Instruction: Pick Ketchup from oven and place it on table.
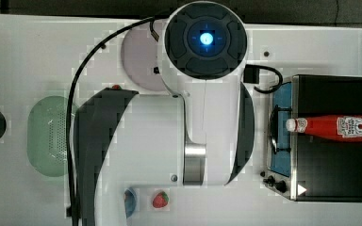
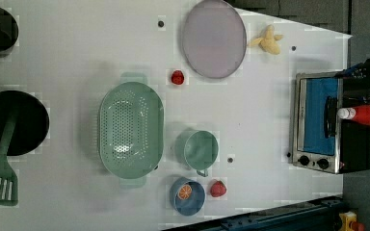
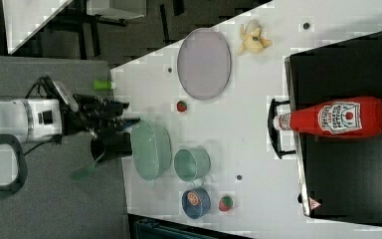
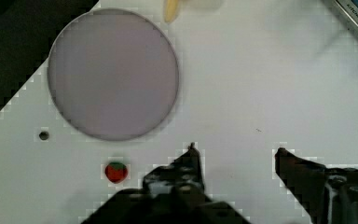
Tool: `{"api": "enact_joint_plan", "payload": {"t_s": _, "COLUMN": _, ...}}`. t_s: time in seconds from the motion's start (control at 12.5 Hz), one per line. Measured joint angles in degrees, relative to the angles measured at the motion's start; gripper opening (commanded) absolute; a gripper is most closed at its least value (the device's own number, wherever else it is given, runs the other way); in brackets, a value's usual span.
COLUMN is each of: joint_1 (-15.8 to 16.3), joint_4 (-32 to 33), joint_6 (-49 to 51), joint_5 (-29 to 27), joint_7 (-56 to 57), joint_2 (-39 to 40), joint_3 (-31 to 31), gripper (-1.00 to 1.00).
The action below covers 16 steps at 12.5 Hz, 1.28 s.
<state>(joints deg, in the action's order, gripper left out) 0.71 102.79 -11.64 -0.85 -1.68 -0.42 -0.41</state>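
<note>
Red plastic marks the ketchup (image 3: 335, 118), which lies on its side across the flat black top of the oven (image 3: 353, 169), white cap pointing toward the door handle and reaching just past the oven's front edge. In the top view the bottle (image 1: 332, 127) rests the same way on the oven (image 1: 330, 174), which sits at the top view's right end of the table (image 1: 37, 52). The oven's bluish glass door is closed.

The gripper (image 4: 235, 151) hangs over bare white tabletop with its two black fingers (image 4: 189, 163) spread apart and nothing between them. Near it lie a round lilac plate (image 4: 114, 74) and a small strawberry (image 4: 116, 171). In the right view the gripper (image 3: 129, 119) is well apart from the oven, above the open table.

Elsewhere on the table in the left view are a green cup (image 2: 200, 150), a blue bowl (image 2: 188, 196) holding an orange slice, a second strawberry (image 2: 218, 188) and a peeled banana (image 2: 269, 40).
</note>
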Motion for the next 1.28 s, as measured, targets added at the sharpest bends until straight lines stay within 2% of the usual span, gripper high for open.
{"api": "enact_joint_plan", "payload": {"t_s": 0.16, "joint_1": -0.27, "joint_4": 9.79, "joint_6": 7.82, "joint_5": 0.00, "joint_7": 0.00, "joint_2": -10.59, "joint_3": 0.07, "gripper": 0.80}}
{"api": "enact_joint_plan", "payload": {"t_s": 0.24, "joint_1": -0.32, "joint_4": 11.75, "joint_6": 9.21, "joint_5": 0.00, "joint_7": 0.00, "joint_2": -15.86, "joint_3": 0.03, "gripper": 0.99}}
{"api": "enact_joint_plan", "payload": {"t_s": 0.4, "joint_1": 0.11, "joint_4": 11.13, "joint_6": 11.65, "joint_5": 1.02, "joint_7": -0.01, "joint_2": -23.80, "joint_3": -0.44, "gripper": 1.00}}
{"api": "enact_joint_plan", "payload": {"t_s": 0.56, "joint_1": 0.13, "joint_4": 8.00, "joint_6": 10.56, "joint_5": 1.76, "joint_7": -0.01, "joint_2": -26.83, "joint_3": -1.55, "gripper": 1.00}}
{"api": "enact_joint_plan", "payload": {"t_s": 0.88, "joint_1": -0.93, "joint_4": 6.77, "joint_6": 8.48, "joint_5": 2.41, "joint_7": -0.01, "joint_2": -23.27, "joint_3": -7.06, "gripper": 1.00}}
{"api": "enact_joint_plan", "payload": {"t_s": 1.12, "joint_1": -2.02, "joint_4": 6.77, "joint_6": 3.59, "joint_5": 1.64, "joint_7": -0.01, "joint_2": -13.50, "joint_3": -15.47, "gripper": 1.00}}
{"api": "enact_joint_plan", "payload": {"t_s": 1.28, "joint_1": -2.27, "joint_4": 9.68, "joint_6": -1.41, "joint_5": 1.56, "joint_7": -0.01, "joint_2": -8.90, "joint_3": -21.40, "gripper": 1.00}}
